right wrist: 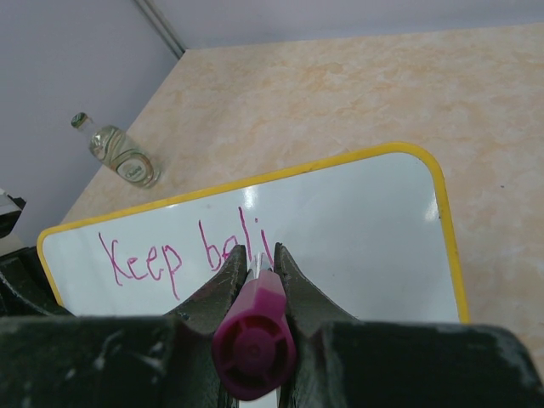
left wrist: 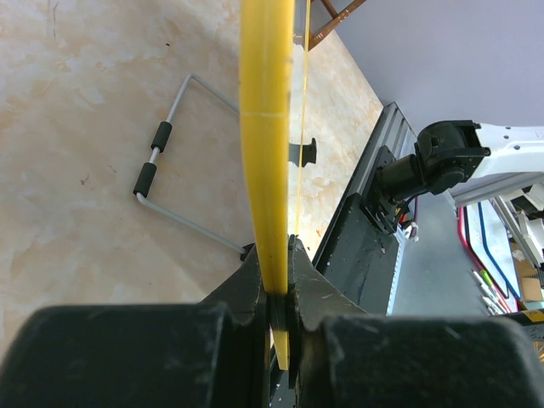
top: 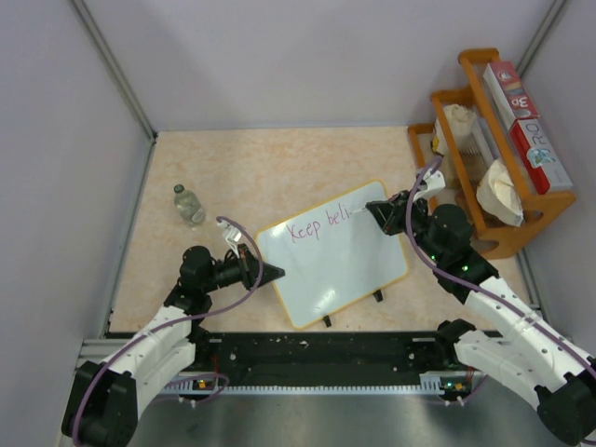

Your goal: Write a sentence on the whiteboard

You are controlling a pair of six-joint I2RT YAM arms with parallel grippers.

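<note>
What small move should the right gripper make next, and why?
Probably shift the marker past the "i" and begin the next letter. The sentence reads only "Keep beli", the right gripper is shut on the marker with its tip at the whiteboard, and the left gripper clamps its rim.

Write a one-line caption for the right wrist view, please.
The right gripper holds a magenta marker at the whiteboard; the sentence reads "Keep beli".

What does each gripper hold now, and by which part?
The left gripper pinches the whiteboard by its yellow rim, on its left edge. The right gripper grips a pink marker around the barrel.
</note>
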